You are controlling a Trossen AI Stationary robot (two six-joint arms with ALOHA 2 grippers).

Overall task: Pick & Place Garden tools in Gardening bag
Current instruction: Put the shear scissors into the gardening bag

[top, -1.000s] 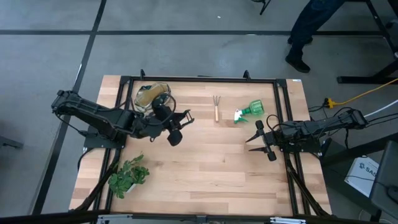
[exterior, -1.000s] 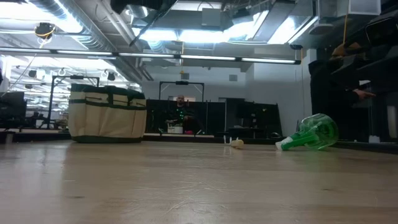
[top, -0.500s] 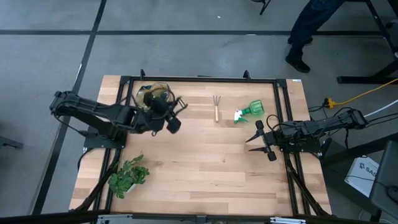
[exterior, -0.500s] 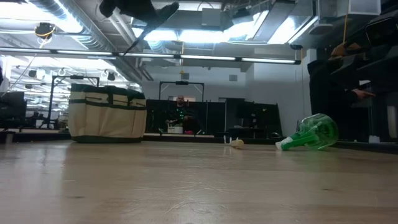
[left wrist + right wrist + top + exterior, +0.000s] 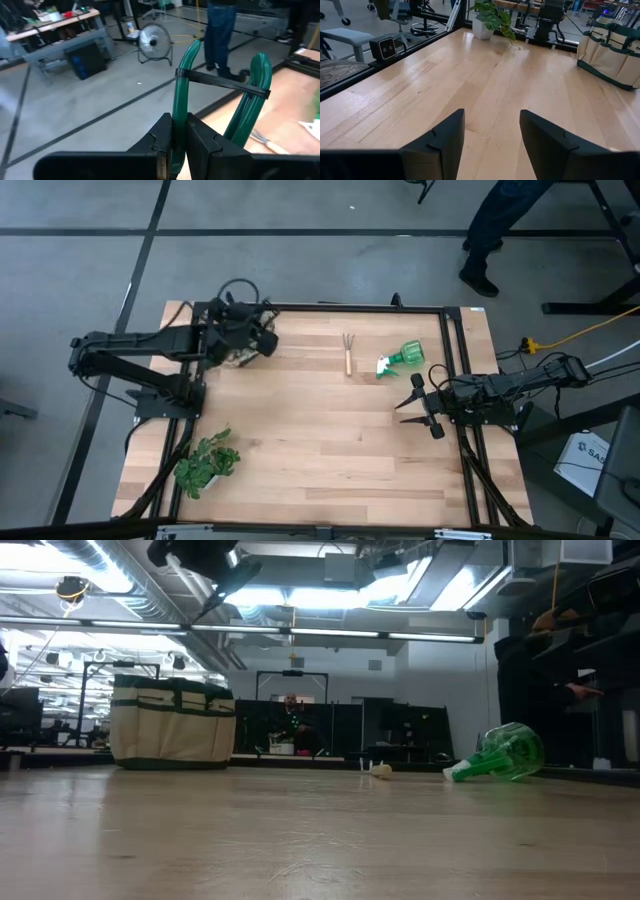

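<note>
Light wood tabletop [image 5: 320, 450], grey floor around, workshop behind. Left pincer [image 5: 262, 338] over the gardening bag [image 5: 172, 723] at the far-left corner, clamped on green-handled shears [image 5: 215, 107], handles pointing away from the wrist. Right pincer [image 5: 420, 408] parked open near the right edge. Rake [image 5: 347, 352] lies long axis front-to-back, spray bottle [image 5: 403, 357] on its side just right of it. Plant [image 5: 207, 463] near-left; centre open.

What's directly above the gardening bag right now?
The left gripper, shut on the pruning shears by one green handle. It covers the gardening bag from above, so the contents can't be seen.
</note>
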